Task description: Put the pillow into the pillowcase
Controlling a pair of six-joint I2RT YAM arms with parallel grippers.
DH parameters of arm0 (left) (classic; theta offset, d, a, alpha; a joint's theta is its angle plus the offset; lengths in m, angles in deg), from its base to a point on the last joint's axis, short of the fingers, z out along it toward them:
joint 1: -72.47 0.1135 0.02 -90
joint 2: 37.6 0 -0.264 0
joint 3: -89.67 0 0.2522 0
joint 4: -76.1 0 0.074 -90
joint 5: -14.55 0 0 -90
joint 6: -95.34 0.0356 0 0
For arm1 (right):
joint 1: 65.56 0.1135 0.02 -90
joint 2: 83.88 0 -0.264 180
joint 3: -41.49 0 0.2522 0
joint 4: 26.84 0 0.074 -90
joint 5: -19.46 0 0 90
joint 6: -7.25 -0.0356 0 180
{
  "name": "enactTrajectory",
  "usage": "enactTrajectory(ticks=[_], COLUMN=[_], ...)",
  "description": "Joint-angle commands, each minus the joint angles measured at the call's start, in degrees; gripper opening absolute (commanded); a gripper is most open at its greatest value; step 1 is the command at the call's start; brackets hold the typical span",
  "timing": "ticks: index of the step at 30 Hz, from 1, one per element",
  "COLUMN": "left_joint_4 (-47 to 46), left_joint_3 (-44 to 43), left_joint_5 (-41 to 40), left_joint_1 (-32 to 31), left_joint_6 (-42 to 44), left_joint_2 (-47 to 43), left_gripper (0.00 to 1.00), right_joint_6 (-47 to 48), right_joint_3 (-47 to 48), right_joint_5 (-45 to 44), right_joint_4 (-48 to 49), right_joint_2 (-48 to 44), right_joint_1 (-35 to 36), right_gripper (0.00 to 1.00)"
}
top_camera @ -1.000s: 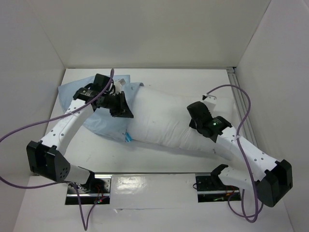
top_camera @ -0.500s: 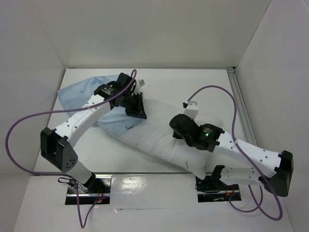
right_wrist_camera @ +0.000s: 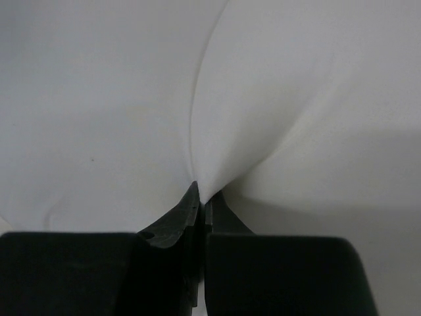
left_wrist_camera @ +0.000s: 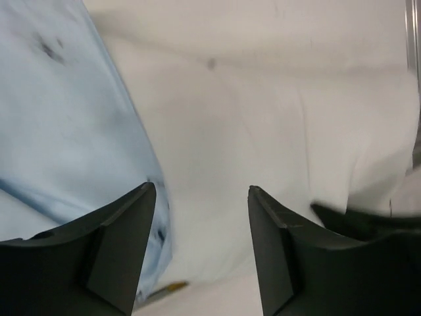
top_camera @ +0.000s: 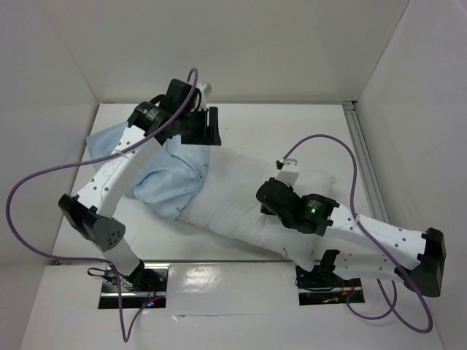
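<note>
White walled table (top_camera: 292,120): wrinkled light blue fabric pillowcase (top_camera: 164,182) bunched at left, overlapping left end of plump white rectangular pillow (top_camera: 233,197), which lies diagonally mid-table. Left gripper (left_wrist_camera: 200,191) fingers apart, empty, above pillowcase-pillow edge. Right gripper (right_wrist_camera: 200,196) pinched on pillow fabric fold.

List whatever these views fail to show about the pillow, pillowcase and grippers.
- Top view: the left arm covers part of the pillowcase, so its opening is unseen.
- Top view: the left end of the pillow lies under blue cloth; depth inside unclear.
- Top view: fingertips of the right gripper sit hidden under its wrist.
- Left wrist view: blurred, so dark specks on the pillowcase are unreadable.
</note>
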Motion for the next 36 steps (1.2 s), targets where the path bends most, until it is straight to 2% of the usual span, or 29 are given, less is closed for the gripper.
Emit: enactTrajectory(ticks=[1, 2, 5, 6, 8, 12, 13, 14, 18, 19, 20, 21, 22, 24, 27, 31, 32, 34, 35, 36], left_joint_4=[0.82, 0.82, 2.65, 2.67, 3.29, 3.29, 3.89, 3.90, 3.37, 3.37, 3.37, 3.37, 3.37, 2.76, 0.48, -4.88, -5.41, -5.42, -5.42, -6.03], left_joint_3=[-7.11, -9.13, -16.87, -20.37, -21.98, -22.87, -22.87, -22.08, -21.28, -21.81, -21.81, -21.81, -21.81, -21.81, -19.88, -16.90, -16.89, -16.89, -16.11, -15.05], left_joint_5=[-10.27, -16.30, -25.03, -26.54, -28.13, -30.50, -31.12, -31.74, -31.75, -31.22, -31.22, -29.91, -29.38, -27.62, -20.78, -7.70, -2.01, 3.74, 10.20, 12.79], left_joint_1=[1.34, 1.34, 1.34, 1.34, 1.87, 1.87, 1.87, 1.87, 1.87, 1.87, 1.87, 1.87, 1.87, 1.87, 1.34, -2.78, -4.00, -5.24, -6.46, -7.26], left_joint_6=[1.27, 1.27, 0.04, 0.04, 0.04, 0.04, -1.62, -2.16, -2.16, -1.20, -0.59, -0.58, -0.58, -0.58, 2.14, 5.30, 5.31, 4.61, 4.61, 3.39], left_joint_2=[8.40, 12.85, 22.08, 24.13, 27.39, 32.41, 32.93, 32.94, 32.32, 32.32, 32.32, 32.32, 31.80, 30.84, 27.06, 21.08, 19.86, 19.23, 19.23, 19.23], left_gripper=[0.68, 0.68, 0.73, 0.76, 0.77, 0.73, 0.70, 0.60, 0.32, 0.18, 0.11, 0.03, 0.00, 0.00, 0.00, 0.00, 0.00, 0.00, 0.00, 0.00], right_joint_6=[1.21, 1.21, 1.21, 1.21, 1.21, 1.21, 0.69, 0.68, 0.16, -0.45, -0.46, -0.46, -0.98, -0.99, -0.99, 0.33, 0.85, 0.34, 0.33, 0.33], right_joint_3=[-1.41, -1.41, -1.41, -1.41, -1.41, -2.02, -2.02, -2.02, -2.55, -2.55, -2.55, -2.55, -2.55, -2.03, -1.50, 0.34, 0.87, 2.80, 3.33, 4.03], right_joint_5=[-0.92, -1.71, -2.24, -2.85, -2.86, -2.86, -2.86, -2.86, -2.33, -2.33, -2.94, -2.95, -3.64, -3.65, -3.65, -3.65, -4.35, -6.02, -6.02, -6.72], right_joint_4=[1.03, 1.03, -0.11, -0.11, -0.11, -0.11, -0.11, -0.11, -0.11, -0.11, -0.72, -0.72, -1.33, -1.34, -0.73, 1.74, 2.26, 2.26, 2.26, 2.26], right_joint_2=[0.61, 0.61, 1.14, 1.14, 1.67, 2.89, 2.90, 2.90, 2.90, 2.90, 2.90, 2.90, 2.90, 2.37, 2.37, 4.65, 5.53, 6.14, 6.15, 6.15], right_joint_1=[1.19, 1.19, 1.71, 1.71, 1.71, 2.24, 2.24, 2.24, 2.24, 2.24, 2.24, 2.24, 2.24, 2.24, 2.24, 2.85, 2.86, 3.38, 3.38, 3.38], right_gripper=[0.00, 0.00, 0.00, 0.00, 0.00, 0.00, 0.00, 0.00, 0.00, 0.00, 0.00, 0.00, 0.00, 0.00, 0.00, 0.00, 0.00, 0.00, 0.00, 0.00])
